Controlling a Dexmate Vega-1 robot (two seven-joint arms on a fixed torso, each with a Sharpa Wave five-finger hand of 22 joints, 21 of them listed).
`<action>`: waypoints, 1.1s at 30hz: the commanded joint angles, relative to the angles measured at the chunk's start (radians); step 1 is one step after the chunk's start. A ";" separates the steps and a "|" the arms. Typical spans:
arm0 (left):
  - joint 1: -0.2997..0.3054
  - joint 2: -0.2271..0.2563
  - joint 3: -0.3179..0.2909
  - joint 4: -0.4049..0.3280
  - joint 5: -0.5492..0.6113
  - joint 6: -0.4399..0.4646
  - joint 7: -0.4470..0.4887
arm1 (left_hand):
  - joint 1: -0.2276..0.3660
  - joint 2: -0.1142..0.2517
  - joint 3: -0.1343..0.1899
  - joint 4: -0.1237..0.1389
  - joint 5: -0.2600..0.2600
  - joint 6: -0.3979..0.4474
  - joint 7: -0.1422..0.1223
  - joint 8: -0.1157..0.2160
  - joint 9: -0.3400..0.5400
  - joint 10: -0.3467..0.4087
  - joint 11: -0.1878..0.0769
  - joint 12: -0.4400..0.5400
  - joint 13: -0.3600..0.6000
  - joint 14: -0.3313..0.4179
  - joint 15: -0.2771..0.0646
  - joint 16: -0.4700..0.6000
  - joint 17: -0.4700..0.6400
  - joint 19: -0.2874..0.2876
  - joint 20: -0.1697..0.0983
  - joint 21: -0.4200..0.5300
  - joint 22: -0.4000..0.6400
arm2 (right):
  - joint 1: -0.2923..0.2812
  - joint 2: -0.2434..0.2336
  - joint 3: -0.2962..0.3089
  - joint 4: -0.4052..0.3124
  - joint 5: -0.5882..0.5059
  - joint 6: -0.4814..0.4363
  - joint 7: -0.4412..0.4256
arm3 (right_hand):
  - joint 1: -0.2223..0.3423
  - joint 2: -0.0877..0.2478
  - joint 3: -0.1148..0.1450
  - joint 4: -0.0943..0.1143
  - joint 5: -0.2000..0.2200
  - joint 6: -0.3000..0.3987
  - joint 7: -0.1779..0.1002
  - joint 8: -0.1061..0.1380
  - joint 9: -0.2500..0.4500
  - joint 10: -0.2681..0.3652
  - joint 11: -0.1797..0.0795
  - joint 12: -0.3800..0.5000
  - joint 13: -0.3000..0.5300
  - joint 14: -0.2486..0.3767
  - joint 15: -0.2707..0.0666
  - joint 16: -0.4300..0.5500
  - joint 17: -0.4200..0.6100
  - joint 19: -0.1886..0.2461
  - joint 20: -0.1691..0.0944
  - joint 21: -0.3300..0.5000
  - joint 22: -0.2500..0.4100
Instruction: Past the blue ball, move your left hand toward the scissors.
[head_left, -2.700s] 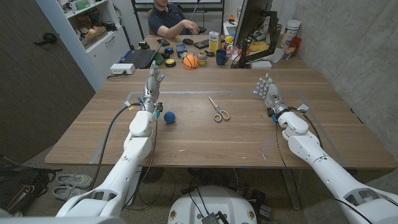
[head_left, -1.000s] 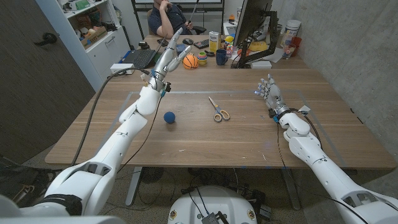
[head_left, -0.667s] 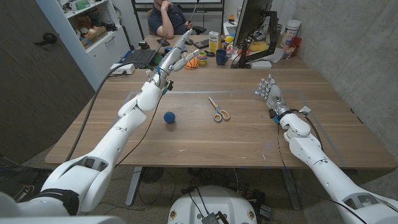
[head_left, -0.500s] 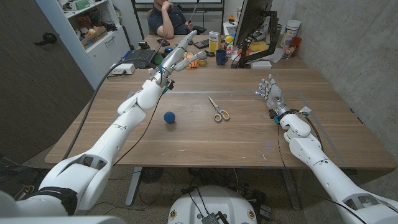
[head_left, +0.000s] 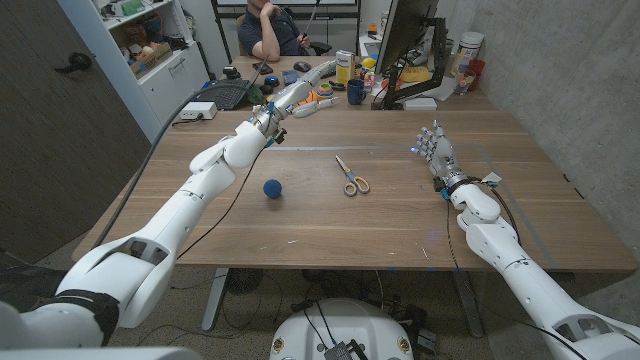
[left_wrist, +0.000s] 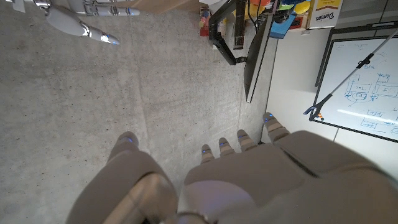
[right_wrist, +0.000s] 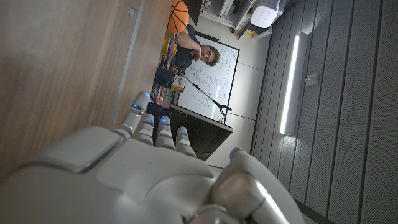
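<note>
A small blue ball (head_left: 272, 188) lies on the wooden table (head_left: 330, 225) left of centre. Yellow-handled scissors (head_left: 350, 177) lie to its right, blades pointing away from me. My left hand (head_left: 302, 94) is raised high over the table's far edge, beyond both the ball and the scissors, fingers spread and holding nothing; its palm (left_wrist: 249, 180) faces the left wrist camera. My right hand (head_left: 434, 146) stands open at the right side, fingers up, well right of the scissors, and its palm (right_wrist: 143, 168) shows in the right wrist view.
Behind the table a second desk carries a laptop (head_left: 228, 92), a monitor (head_left: 405, 35), a blue mug (head_left: 356, 92), an orange basketball (right_wrist: 179, 15) and clutter. A person (head_left: 270, 25) sits there. A white shelf (head_left: 150, 45) stands at the far left.
My left arm has lifted from beside the ball and swung up and to the right, past the ball, reaching over the far edge. The right hand has stayed put.
</note>
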 joint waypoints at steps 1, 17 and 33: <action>-0.057 0.014 0.064 0.030 0.022 -0.018 -0.086 | 0.016 0.002 0.000 -0.011 0.008 -0.271 -0.009 0.002 0.004 -0.308 -0.004 0.007 0.003 -0.218 -0.009 0.007 0.001 -0.004 -0.012 -0.004 0.000 | -0.014 -0.005 0.005 -0.011 0.002 0.006 -0.008 | 0.002 0.015 -0.008 0.001 0.006 -0.001 0.005 0.007 0.004 0.003 0.007 0.003 0.004 0.004 0.006 -0.005 0.002 -0.075 0.002 -0.003 0.004; -0.087 0.003 0.131 0.048 0.029 0.033 -0.233 | 0.067 0.017 -0.006 -0.029 0.016 -0.271 -0.009 0.011 0.006 -0.285 0.039 0.016 0.001 -0.176 0.003 0.027 -0.001 0.031 -0.020 0.001 0.000 | -0.017 -0.004 0.007 -0.006 0.010 0.000 -0.008 | 0.002 0.017 -0.014 0.002 0.006 -0.003 0.005 0.006 0.004 0.006 0.007 0.004 0.004 0.004 0.006 -0.008 0.002 -0.080 0.004 -0.010 0.005; -0.111 0.005 0.185 0.057 0.087 0.052 -0.273 | 0.133 0.022 -0.023 -0.054 0.017 -0.218 -0.008 0.030 0.009 -0.167 0.014 0.035 -0.002 -0.081 -0.016 0.052 -0.007 0.120 -0.041 0.006 -0.002 | -0.010 0.001 0.009 0.006 0.011 0.005 -0.006 | 0.002 0.018 -0.019 0.002 0.007 -0.008 0.006 0.005 0.004 0.007 0.007 0.004 0.004 0.005 0.006 -0.010 0.002 -0.080 0.004 -0.014 0.005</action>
